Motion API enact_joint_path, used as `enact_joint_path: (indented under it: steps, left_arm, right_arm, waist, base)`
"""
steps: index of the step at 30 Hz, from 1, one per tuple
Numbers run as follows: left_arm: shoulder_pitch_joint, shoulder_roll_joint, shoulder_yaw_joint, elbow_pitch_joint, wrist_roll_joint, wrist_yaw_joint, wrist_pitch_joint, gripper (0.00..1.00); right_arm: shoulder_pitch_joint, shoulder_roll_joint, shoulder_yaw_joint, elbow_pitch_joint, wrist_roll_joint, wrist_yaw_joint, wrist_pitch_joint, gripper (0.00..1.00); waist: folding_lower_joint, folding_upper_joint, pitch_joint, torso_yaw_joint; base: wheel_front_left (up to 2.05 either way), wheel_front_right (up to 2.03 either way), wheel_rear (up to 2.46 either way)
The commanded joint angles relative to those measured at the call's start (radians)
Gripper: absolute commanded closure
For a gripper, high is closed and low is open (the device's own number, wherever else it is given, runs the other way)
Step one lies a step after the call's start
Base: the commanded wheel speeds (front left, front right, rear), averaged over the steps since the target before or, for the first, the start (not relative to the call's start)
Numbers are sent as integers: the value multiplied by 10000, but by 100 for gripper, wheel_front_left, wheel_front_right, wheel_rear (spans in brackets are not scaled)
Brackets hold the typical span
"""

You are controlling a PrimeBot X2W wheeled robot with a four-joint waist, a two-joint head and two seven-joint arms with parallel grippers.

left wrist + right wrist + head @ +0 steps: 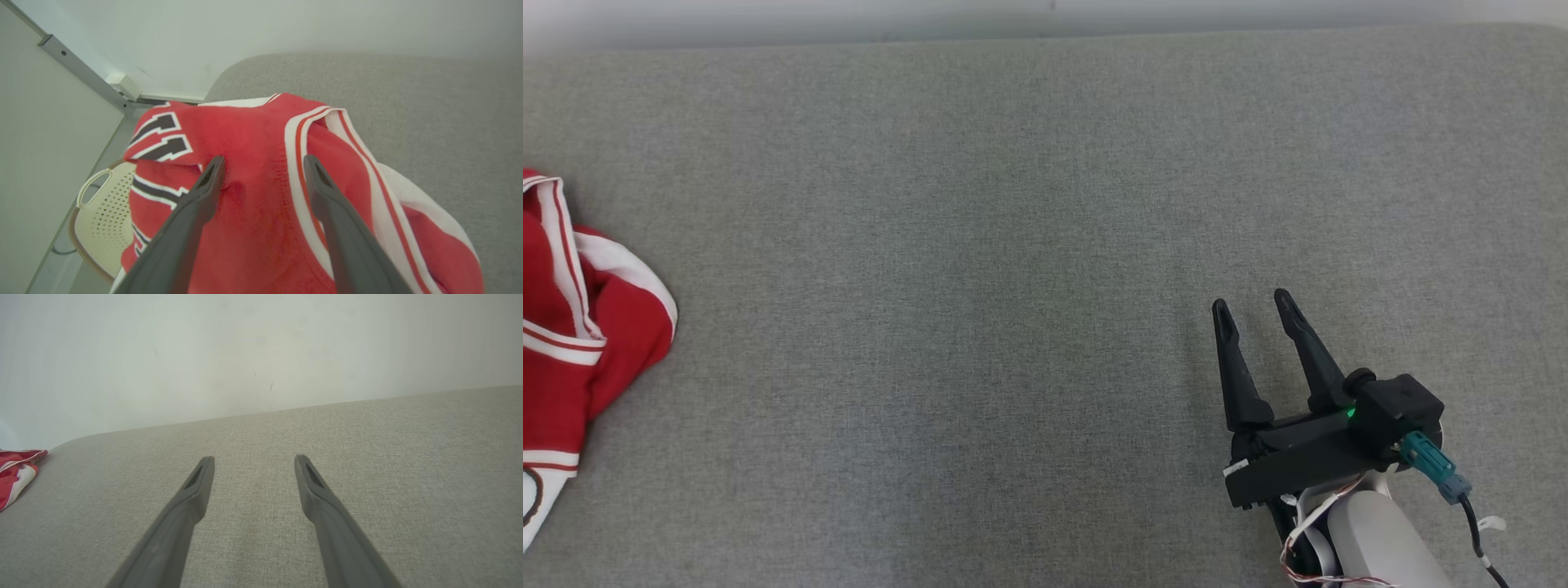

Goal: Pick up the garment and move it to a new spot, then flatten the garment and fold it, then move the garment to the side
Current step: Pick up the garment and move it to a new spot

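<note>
Nearest in the left wrist view, the left gripper (264,159) had its two fingers spread wide directly over the red garment (253,134). A band of red fabric and a white-and-red stripe showed between its tips (whether they actually pressed into the cloth could not be told). The garment lay crumpled at the left edge of the grey tabletop (1013,245), and its black-and-white lettered side partly hid a cream perforated basket (102,212). The right gripper (1251,300) hovered at the lower right of the head view, fingers likewise apart and holding nothing, well apart from the garment across the grey fabric. Beyond the tabletop's far edge stood a pale wall (261,355).
</note>
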Motion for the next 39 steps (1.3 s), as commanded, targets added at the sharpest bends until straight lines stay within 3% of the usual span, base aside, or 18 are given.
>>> enact_joint_path:
  steps: [1, 10, 14, 15, 16, 32, 39]
  left_arm:
    - [-167, 19, -29, 296, -127, -70, 173, 0]
    - [-459, -137, -286, 2238, -540, -324, 1146, 0]
    - [-568, -32, -423, 2685, -481, -270, 1108, 0]
    - [-585, 1, -470, 2750, -424, -242, 1036, 60]
    - [-634, 14, -486, 2797, -413, -209, 921, 100]
    - [-2106, 88, -1052, 1615, 108, -264, -2308, 100]
    - [-3078, -219, -1574, -290, -75, -402, -2337, 100]
  right_arm:
    - [-91, -5, -29, -14, -75, -21, -45, 0]
    - [-236, -9, 30, -17, -153, -21, -54, 0]
    - [-223, -5, 8, -18, -178, -21, -38, 0]
    - [-217, -6, -6, -14, -185, -21, -35, 0]
    - [-205, -6, -30, -4, -192, -21, -30, 0]
    - [270, -8, -196, 439, 112, -21, -55, 0]
    - [525, -6, -274, 582, 360, -21, -67, 0]
  waist:
    - [-1, -2, 79, -67]
    - [-1, -2, 247, -282]
    - [-1, -2, 255, -343]
    - [-1, -2, 253, -343]
    - [-1, -2, 242, -329]
    - [-1, -2, -1075, 509]
    - [-1, -2, -1730, 517]
  base:
    - [0, 0, 0]
    - [0, 0, 0]
    - [0, 0, 0]
    - [0, 0, 0]
    - [0, 0, 0]
    - [0, 0, 0]
    - [0, 0, 0]
